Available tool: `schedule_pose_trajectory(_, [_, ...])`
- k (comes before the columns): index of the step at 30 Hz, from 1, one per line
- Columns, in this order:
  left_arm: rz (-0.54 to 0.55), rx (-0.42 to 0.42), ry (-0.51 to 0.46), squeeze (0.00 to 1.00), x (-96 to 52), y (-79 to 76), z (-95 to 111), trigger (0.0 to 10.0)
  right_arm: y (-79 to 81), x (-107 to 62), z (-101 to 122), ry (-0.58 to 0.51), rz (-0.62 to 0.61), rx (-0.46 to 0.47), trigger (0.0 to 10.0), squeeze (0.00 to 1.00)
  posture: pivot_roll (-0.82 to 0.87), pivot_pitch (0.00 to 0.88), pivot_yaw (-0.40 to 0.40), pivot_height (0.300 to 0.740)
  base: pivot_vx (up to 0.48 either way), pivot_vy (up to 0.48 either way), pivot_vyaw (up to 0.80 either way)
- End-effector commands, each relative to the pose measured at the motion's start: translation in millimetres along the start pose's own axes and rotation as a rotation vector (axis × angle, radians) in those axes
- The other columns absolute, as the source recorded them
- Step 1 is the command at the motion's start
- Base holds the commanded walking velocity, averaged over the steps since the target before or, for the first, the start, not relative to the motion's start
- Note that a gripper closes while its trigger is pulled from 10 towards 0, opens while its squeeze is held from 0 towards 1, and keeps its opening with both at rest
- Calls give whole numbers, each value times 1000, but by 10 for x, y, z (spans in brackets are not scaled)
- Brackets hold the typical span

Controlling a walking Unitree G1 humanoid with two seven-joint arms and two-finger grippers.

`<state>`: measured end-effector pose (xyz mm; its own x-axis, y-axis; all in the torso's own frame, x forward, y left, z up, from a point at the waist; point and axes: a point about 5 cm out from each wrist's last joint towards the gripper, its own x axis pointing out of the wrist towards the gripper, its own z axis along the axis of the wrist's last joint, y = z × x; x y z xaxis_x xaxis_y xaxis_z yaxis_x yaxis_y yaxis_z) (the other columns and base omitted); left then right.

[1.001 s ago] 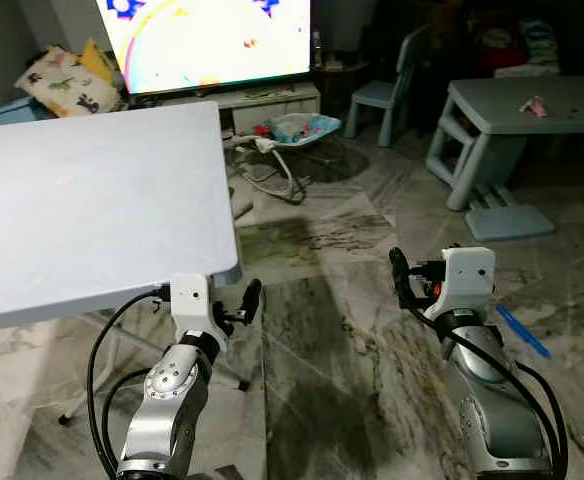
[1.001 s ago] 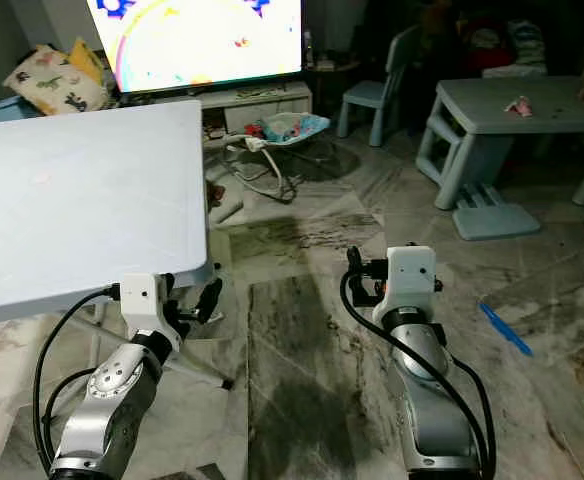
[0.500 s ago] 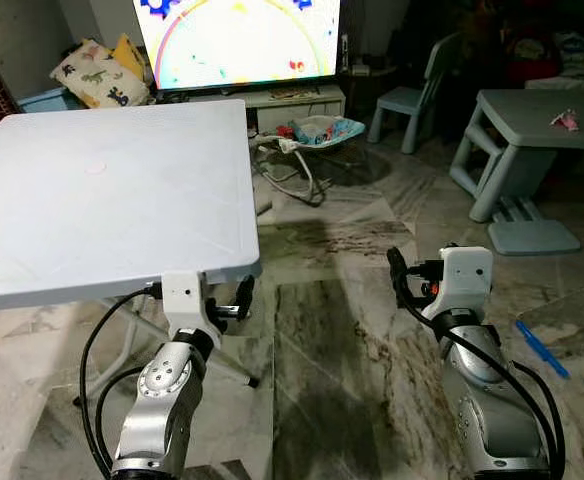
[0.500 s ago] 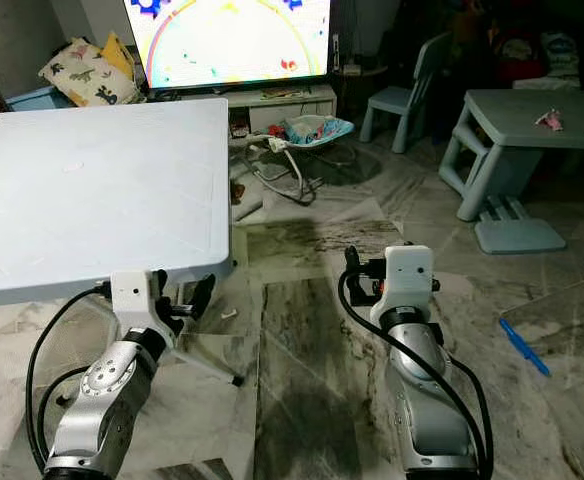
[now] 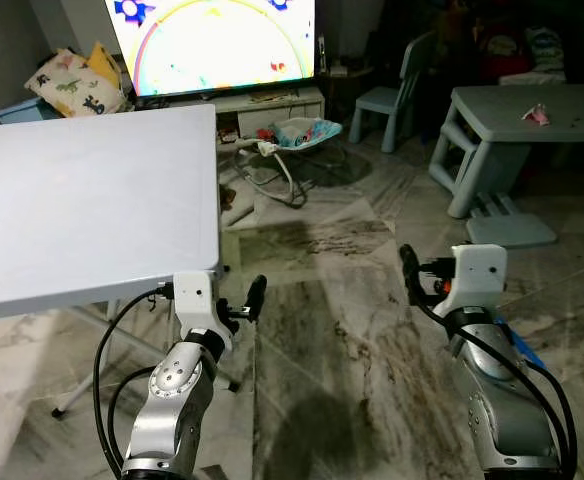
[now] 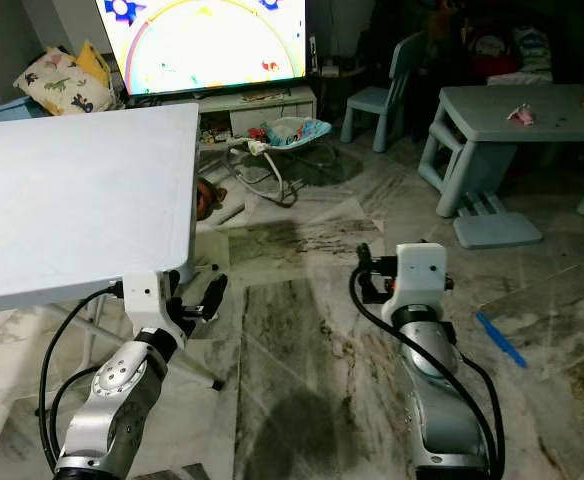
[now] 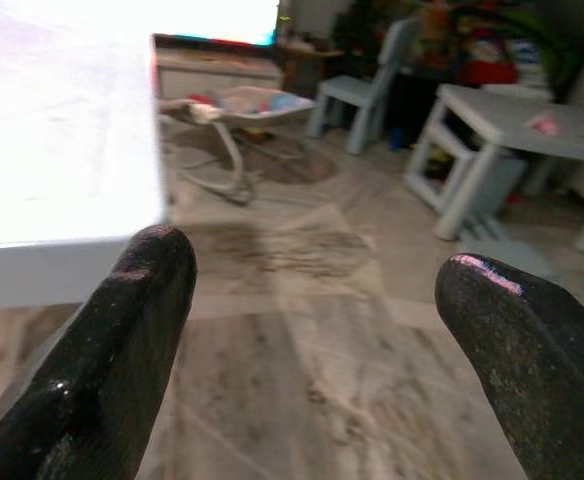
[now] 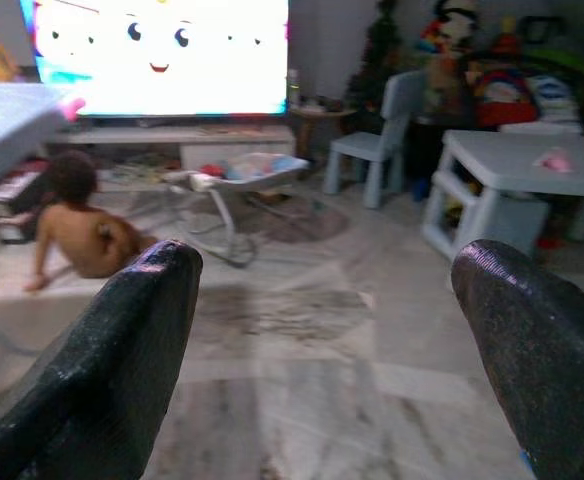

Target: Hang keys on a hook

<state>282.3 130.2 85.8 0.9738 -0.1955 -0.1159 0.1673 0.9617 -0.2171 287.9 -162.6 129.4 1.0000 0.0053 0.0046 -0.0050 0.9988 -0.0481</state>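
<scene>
Search step, judged: my left gripper [image 7: 312, 330] and right gripper [image 8: 322, 340], both spread wide and empty, hang just off the white table [image 5: 82, 200]; next: locate keys & hook.

You have two shiny silver arms with round joints. Each arm ends in a white box at the wrist, and black fingers stick out past it. The left gripper [image 5: 255, 296] and the right gripper [image 5: 408, 268] are black and a bit rough up close. Thick black cables loop along both arms. You can see a little orange spot by the right wrist box.
</scene>
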Motion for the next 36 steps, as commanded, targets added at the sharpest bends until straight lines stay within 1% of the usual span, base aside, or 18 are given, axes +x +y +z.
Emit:
schedule_pose_trajectory(1, [-1, -3, 2, 0, 6, -2, 8, 10000, -31, 5, 25, -6, -10, -9, 10000, 0, -67, 0, 62, 740, 0, -375, 0])
schedule_pose_trajectory(7, [19, -14, -1, 0, 6, 24, 1, 10000, -34, 7, 24, -5, -10, -10, 10000, 0, -67, 0, 62, 740, 0, -62, 0])
schedule_pose_trajectory(17, [46, -21, -26, 0, 39, 106, 61, 10000, -34, 17, 30, -7, -6, -11, 10000, 0, -70, 0, 57, 740, 0, 0, 0])
schedule_pose_trajectory(24, [42, -22, -40, 0, 55, 112, 85, 10000, -39, 21, 34, -9, -7, -13, 10000, 0, -72, 0, 58, 740, 0, 0, 0])
schedule_pose_trajectory(36, [37, -25, -42, 0, 64, 112, 80, 10000, -41, 11, 28, -8, -4, -17, 10000, 0, -75, 0, 58, 740, 390, 0, 0])
